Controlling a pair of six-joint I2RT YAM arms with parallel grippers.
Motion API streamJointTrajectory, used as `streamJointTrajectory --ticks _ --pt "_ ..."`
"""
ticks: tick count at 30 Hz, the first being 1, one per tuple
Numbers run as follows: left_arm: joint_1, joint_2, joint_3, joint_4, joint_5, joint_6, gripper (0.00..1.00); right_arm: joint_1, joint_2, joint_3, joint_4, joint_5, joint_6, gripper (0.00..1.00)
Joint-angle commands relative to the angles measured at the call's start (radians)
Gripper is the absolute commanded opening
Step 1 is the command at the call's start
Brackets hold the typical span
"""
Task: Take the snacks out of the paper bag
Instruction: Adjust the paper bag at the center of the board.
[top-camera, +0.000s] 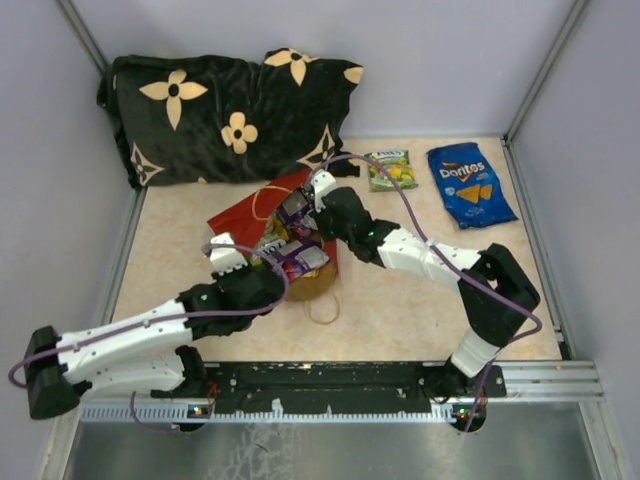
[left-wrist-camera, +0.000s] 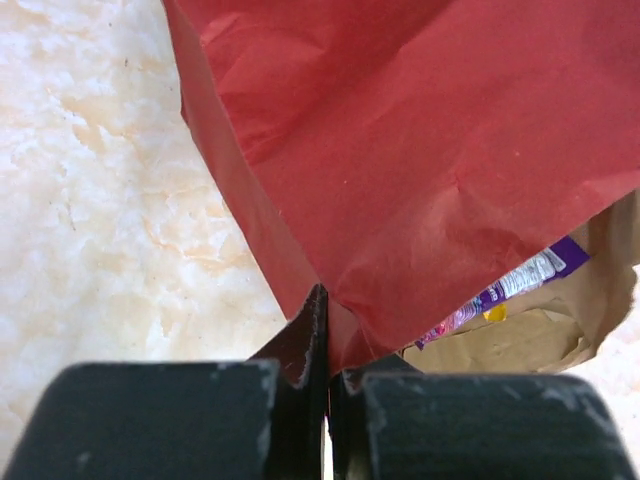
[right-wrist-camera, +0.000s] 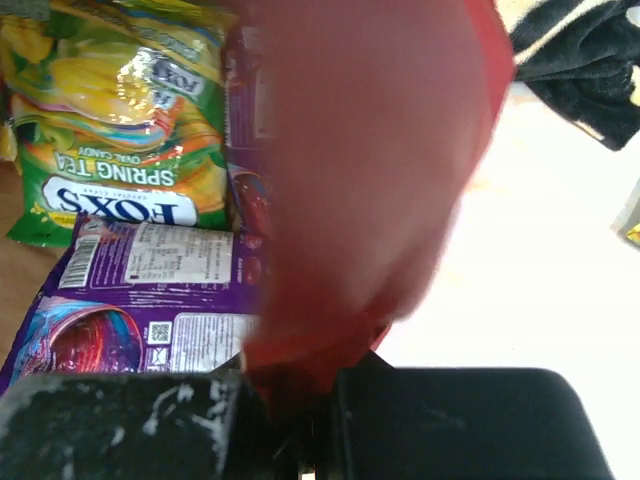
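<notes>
My left fingers (left-wrist-camera: 160, 420) are matt black plastic, scuffed grey at the edges. The red paper bag (left-wrist-camera: 420, 150) is matt and creased, dull brown kraft inside. The purple candy pouch (right-wrist-camera: 60, 330) and green candy pouch (right-wrist-camera: 110, 130) are glossy plastic film. The black flower-patterned pillow (top-camera: 200, 130) looks like plush cloth, and the beige marbled tabletop (left-wrist-camera: 90, 200) looks smooth.

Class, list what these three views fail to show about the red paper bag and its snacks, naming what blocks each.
Top external: how many snacks remain inside the red paper shopping bag; the top ones hide any beneath.
Left wrist: most of the purple glossy packet; the bag's red wall hides it.
Right wrist: whatever lies right of the green Fox's candy pouch; blurred red paper near the lens covers it.
</notes>
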Motion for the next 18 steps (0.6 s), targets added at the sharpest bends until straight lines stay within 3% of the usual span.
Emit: streamJointTrajectory --ticks 1,3,5,6,7,9,11,12,15,18 --pt "-0.071 0.158 0.138 -0.297 -0.173 -0.364 0.0 -0.093 0.023 0.071 -0.019 -0.11 -0.063 0.0" --pt "-0.089 0.214 0.205 -0.37 -0.191 -0.393 0.19 -0.138 -0.002 0.047 -0.021 -0.105 -0.062 0.0" --pt "-0.123 0.234 0.257 -0.42 -0.209 -0.39 0.74 -0.19 -0.022 0.031 -0.024 -0.111 -0.07 0.0" --pt "-0.143 0.231 0.278 -0.428 -0.213 -0.363 0.9 -0.215 -0.028 0.028 -0.027 -0.121 -0.075 0.0" --pt "-0.166 0.219 0.292 -0.392 -0.213 -0.28 0.98 -0.24 -0.03 0.028 -0.027 -0.137 -0.082 0.0" --pt "-0.237 0.173 0.281 -0.103 -0.182 0.139 1.0 -0.288 -0.017 0.034 -0.016 -0.203 -0.1 0.0" --pt "-0.277 0.101 0.211 0.313 0.04 0.719 1.0 -0.324 0.008 0.059 -0.008 -0.258 -0.117 0.0" --pt "-0.282 0.05 0.183 0.426 0.193 0.86 1.0 -0.341 0.023 0.075 0.0 -0.282 -0.126 0.0" --pt "-0.282 -0.055 0.181 0.516 0.407 0.973 1.0 -0.377 0.086 0.106 0.034 -0.367 -0.135 0.0" --pt "-0.278 -0.125 0.23 0.502 0.384 1.072 1.0 -0.39 0.135 0.154 0.037 -0.416 -0.148 0.0"
